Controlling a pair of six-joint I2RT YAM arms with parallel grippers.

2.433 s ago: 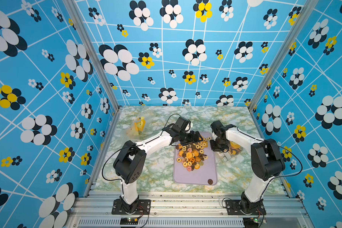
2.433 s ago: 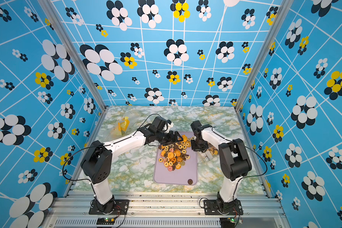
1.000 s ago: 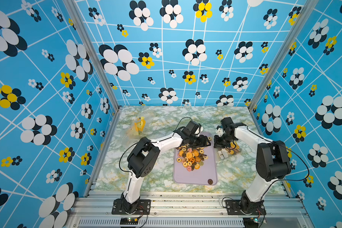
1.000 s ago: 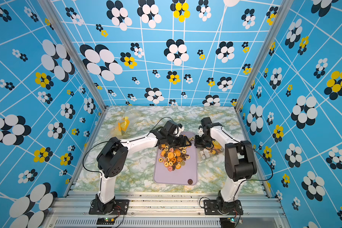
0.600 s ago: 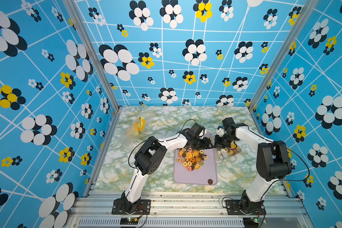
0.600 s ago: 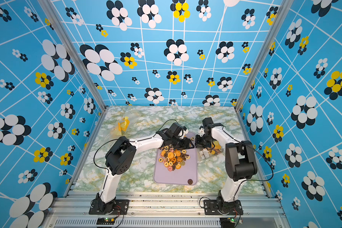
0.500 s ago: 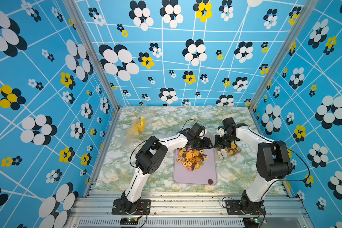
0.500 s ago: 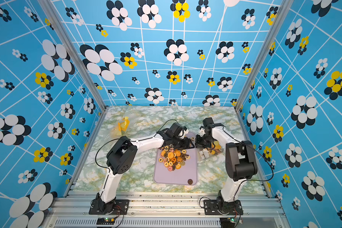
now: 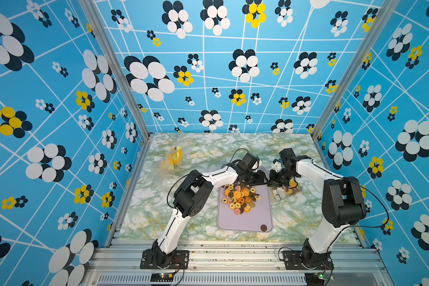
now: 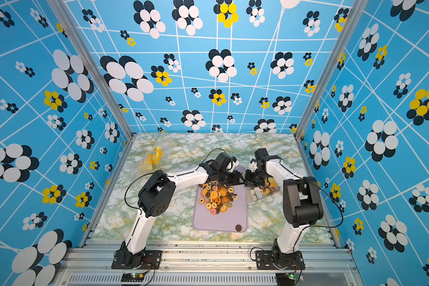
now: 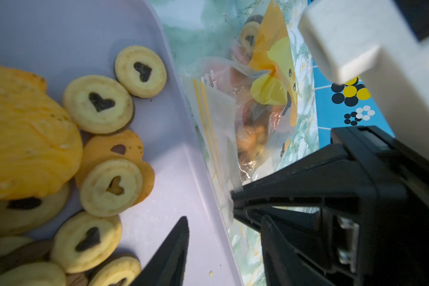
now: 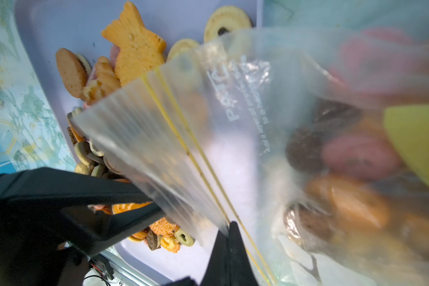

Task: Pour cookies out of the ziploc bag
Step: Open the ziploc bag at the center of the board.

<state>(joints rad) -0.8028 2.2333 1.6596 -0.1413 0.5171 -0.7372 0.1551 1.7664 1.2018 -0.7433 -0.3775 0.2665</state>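
The right fingers [image 12: 229,247] are pressed together on the mouth edge of the ziploc bag [image 12: 233,111], just off the lilac tray's [image 9: 245,220] rim on the right arm's side. The left fingers [image 11: 171,252] stand spread beside that edge, clamping nothing. A heap of cookies [image 9: 238,198] lies on the tray's far half. More sit inside the bag, which lies on the bench [image 9: 196,153] beside the tray. Pouring looks partway done. Next, the left fingers probably need to pinch the bag's lip so it can be lifted and tipped over the tray.
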